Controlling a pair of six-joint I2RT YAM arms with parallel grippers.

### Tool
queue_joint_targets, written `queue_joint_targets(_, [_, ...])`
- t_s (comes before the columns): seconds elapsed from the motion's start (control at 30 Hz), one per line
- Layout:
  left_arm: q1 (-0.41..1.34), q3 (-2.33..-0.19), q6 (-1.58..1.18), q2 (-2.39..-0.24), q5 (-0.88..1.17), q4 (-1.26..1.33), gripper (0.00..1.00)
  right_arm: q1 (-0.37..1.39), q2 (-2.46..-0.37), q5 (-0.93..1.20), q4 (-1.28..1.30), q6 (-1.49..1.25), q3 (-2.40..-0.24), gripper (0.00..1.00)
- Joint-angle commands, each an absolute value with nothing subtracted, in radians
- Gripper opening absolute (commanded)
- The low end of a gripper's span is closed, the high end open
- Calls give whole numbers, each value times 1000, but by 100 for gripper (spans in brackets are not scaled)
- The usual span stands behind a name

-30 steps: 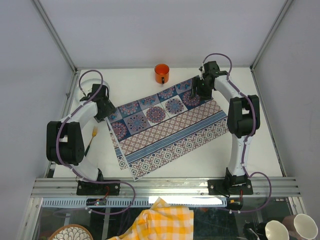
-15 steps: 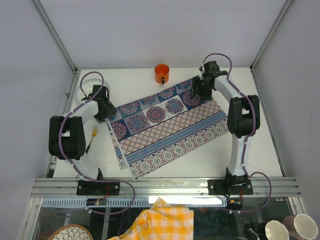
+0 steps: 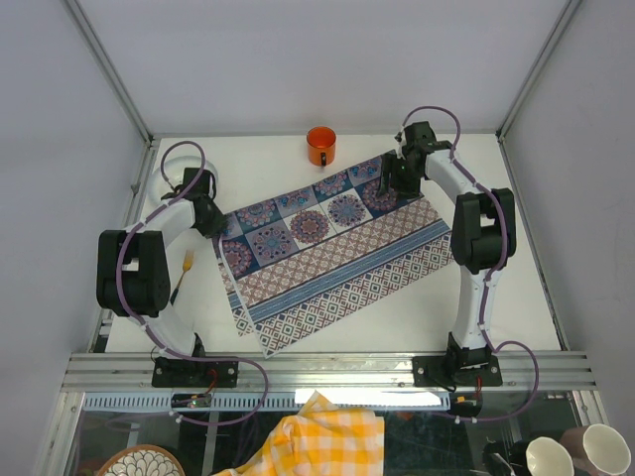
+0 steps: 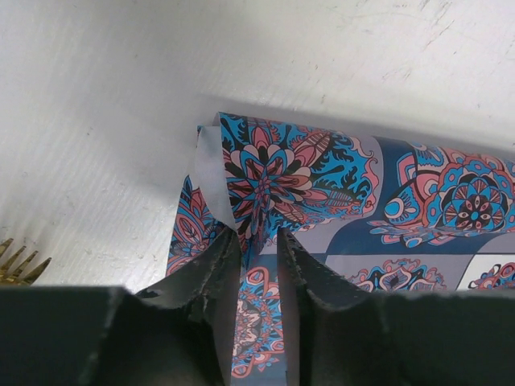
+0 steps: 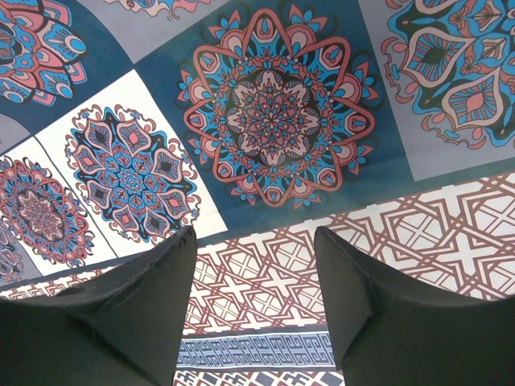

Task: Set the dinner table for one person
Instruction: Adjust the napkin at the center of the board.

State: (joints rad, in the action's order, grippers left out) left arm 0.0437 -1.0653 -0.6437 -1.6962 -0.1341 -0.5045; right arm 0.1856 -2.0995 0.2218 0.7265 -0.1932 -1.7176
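The dinner table [image 3: 526, 248] is a white top with a blue-and-purple patterned cloth [image 3: 337, 248] lying askew on it. At the cloth's far left corner my left gripper [image 3: 211, 225] is down on the fabric. In the left wrist view that gripper [image 4: 257, 235] has its jaws drawn narrow on a raised fold of the cloth [image 4: 273, 173], and the corner's pale underside is turned up. My right gripper [image 3: 386, 184] hovers over the cloth's far right part. It stands open [image 5: 253, 241] with only flat cloth [image 5: 273, 112] beneath it.
An orange mug [image 3: 320, 146] stands at the far edge. A white dish [image 3: 171, 163] sits at the far left corner. A gold fork [image 3: 183, 275] lies left of the cloth, its tines [image 4: 16, 265] close to my left gripper. Aluminium rails edge the table.
My left gripper has slid onto the cloth's left corner and narrowed its jaws, rucking the corner into a fold. The right arm has not moved.
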Motion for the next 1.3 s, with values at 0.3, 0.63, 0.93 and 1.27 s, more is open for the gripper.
queue_joint_targets(0.3, [35,-1117,-701,-1555,-80,-561,0,180,-2010,220,691,-202,-1685,62])
queue_joint_targets(0.63, [-7,-1247,-768,-1531,37,-555,0,180,-1980,220,692,-199,-1656,62])
queue_joint_targets(0.93, [-85,-1267,-816,-1656,70,-491,0,179,-1940,240,690,-202,-1615,62])
queue_joint_targets(1.27, [-129,-1271,-858,-1733,130,-363,0,180,-1924,236,696,-200,-1601,61])
